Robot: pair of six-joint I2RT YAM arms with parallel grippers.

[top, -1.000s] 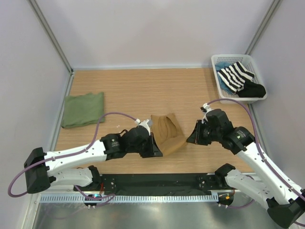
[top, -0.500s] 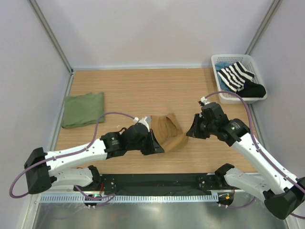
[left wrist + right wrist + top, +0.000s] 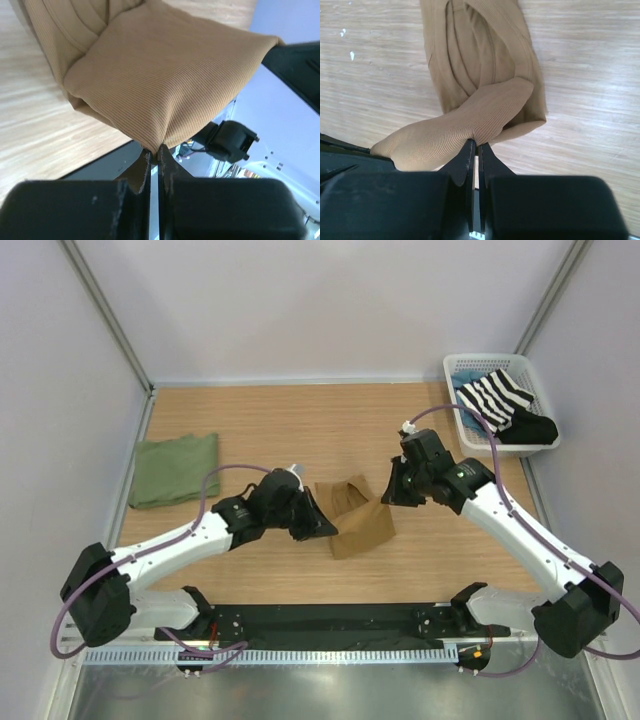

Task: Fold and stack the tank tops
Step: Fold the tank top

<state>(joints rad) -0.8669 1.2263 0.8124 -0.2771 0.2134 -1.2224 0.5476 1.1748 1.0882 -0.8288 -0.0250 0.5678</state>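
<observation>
Tan tank top [image 3: 362, 528] undergoing a fold.
Left tool [image 3: 154, 150] and right tool [image 3: 475, 145] are each pinching a corner, raising that edge, apparently to double it over.

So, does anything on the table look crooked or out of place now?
Nothing damaged or spilled. Only the tan tank top looks askew: it lies slanted and half-folded, its cloth pinched and lifted by the left gripper and right gripper. The olive tank top lies folded flat.
</observation>
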